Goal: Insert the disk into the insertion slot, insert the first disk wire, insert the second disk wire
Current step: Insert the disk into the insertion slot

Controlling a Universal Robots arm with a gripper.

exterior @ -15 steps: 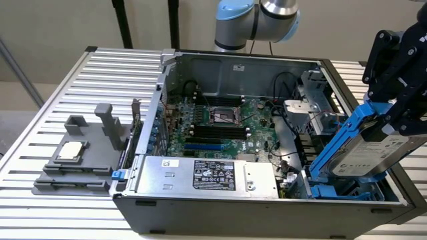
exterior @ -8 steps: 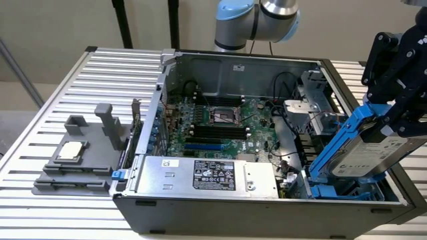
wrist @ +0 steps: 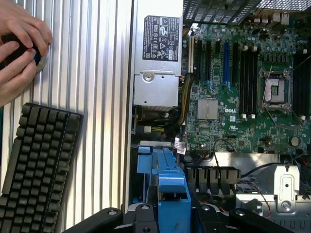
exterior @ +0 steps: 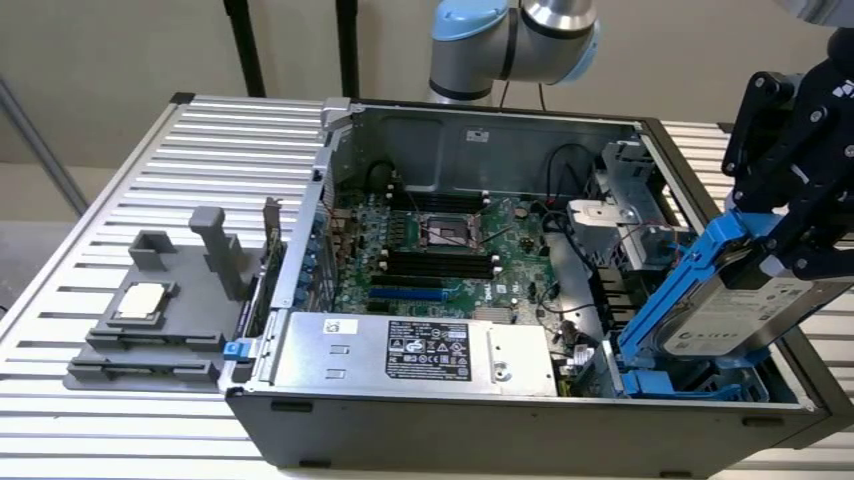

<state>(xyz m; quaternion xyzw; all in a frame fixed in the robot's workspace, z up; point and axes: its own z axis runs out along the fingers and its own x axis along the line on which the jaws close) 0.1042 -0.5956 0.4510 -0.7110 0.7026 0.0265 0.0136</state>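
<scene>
Fingers (exterior: 817,258) of the black robot gripper (exterior: 787,265) clamped on the upper end of the disk (exterior: 727,315), a flat rectangular silver-grey hard drive with a white printed label, clipped in a bright blue plastic carrier frame.

From the exterior view's left: a grey moulded plastic fixture (exterior: 220,245) holding a small square silver chip (exterior: 142,300), resting on the ribbed silver metal table (exterior: 227,170). Next, the open dark grey computer case (exterior: 534,430), with the green motherboard (exterior: 441,240) inside and the silver power-supply box with a black label (exterior: 414,350) along the near wall. At the exterior view's right, the disk held over the insertion slot (exterior: 667,384), a grey-blue plastic drive cage with bright blue latch tabs in the case's near corner.

Step in hand, by judgement: seating the disk, with the two wire steps not yet reached. Calls for squaring the carrier with the cage mouth, then a straight push along the cage.

Long axis tilted, low on the left to high on the right. Lower end pointing down into the cage and close to it, contact unclear. Label face turned up and outward.
</scene>
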